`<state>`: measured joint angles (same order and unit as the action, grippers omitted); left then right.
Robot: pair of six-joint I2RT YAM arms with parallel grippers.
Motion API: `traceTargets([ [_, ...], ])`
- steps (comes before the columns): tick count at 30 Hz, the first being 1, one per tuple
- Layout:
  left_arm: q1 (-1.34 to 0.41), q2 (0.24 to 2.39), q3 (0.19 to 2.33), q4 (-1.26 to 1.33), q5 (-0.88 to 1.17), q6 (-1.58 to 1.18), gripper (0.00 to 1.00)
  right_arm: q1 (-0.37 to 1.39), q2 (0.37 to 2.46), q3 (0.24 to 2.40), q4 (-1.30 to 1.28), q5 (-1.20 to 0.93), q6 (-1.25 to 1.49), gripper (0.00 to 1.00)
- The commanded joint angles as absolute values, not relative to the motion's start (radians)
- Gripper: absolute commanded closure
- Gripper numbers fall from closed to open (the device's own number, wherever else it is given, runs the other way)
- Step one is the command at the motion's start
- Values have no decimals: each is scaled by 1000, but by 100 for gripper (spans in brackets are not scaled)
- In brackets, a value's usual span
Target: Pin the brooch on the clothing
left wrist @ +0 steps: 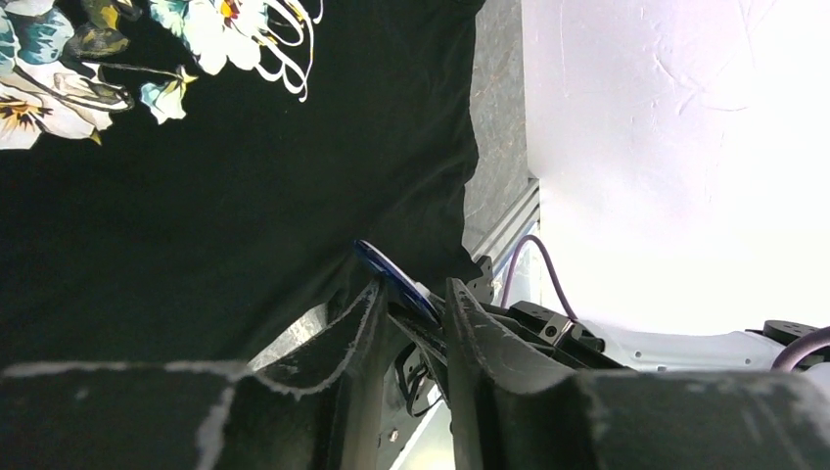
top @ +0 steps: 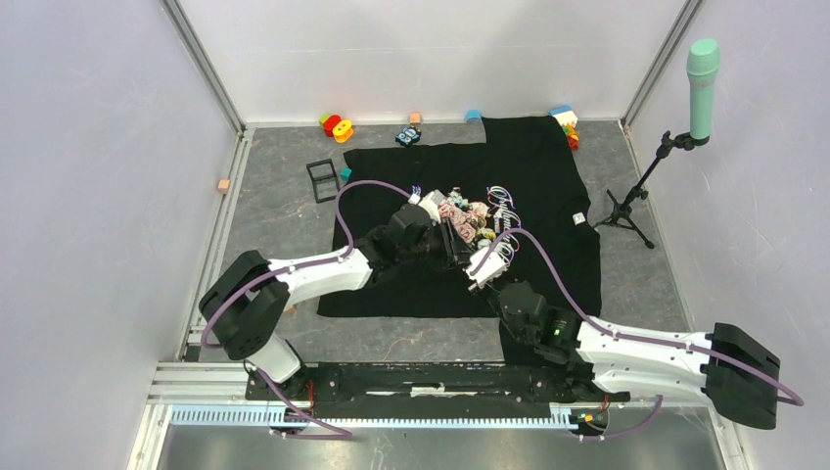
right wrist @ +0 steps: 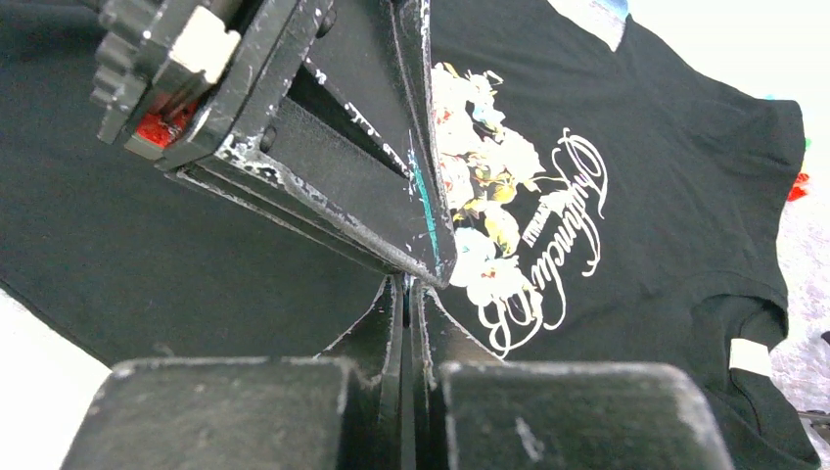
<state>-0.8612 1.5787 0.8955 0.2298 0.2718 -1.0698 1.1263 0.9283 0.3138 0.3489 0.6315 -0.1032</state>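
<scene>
Pin-opening step, judging by the pose: the left gripper (left wrist: 412, 291) clamps the brooch (left wrist: 388, 267) above the clothing (left wrist: 245, 196), 6 o'clock of the rose print (top: 466, 218); the right gripper (right wrist: 406, 294) is pinched nearly closed against it. Next: free the pin, then lower

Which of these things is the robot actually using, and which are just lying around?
For the job:
small round blue disc brooch, held by the left gripper
black rose-print T-shirt

Just lying about:
black square frame
small teal cube
red-and-yellow toy
orange cube by the back wall
teal microphone on black stand
</scene>
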Motion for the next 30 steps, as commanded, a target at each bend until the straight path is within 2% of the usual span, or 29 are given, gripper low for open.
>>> traceTargets([
  [1, -874, 1603, 895, 313, 304, -1114, 74, 1150, 947, 377, 396, 663, -116, 100],
  [4, -874, 1610, 890, 340, 310, -1127, 88, 1158, 952, 380, 392, 682, -117, 97],
  [5, -873, 1608, 890, 343, 310, -1125, 92, 1159, 950, 387, 380, 685, -112, 92],
  [7, -869, 1598, 887, 348, 303, -1119, 97, 1171, 940, 421, 326, 701, -94, 74],
  [10, -833, 1585, 877, 348, 312, -1095, 98, 1185, 916, 468, 239, 750, -63, 53],
  [15, -709, 1544, 804, 455, 411, -1043, 98, 1184, 874, 511, 81, 816, 43, 27],
  [19, -623, 1480, 751, 505, 529, -958, 98, 1124, 872, 561, -49, 716, 106, 20],
  [25, -549, 1375, 716, 489, 771, -802, 98, 783, 835, 578, -50, 124, 148, 20],
  [30, -550, 1265, 667, 439, 931, -701, 98, 658, 867, 673, -56, -241, 259, 19],
])
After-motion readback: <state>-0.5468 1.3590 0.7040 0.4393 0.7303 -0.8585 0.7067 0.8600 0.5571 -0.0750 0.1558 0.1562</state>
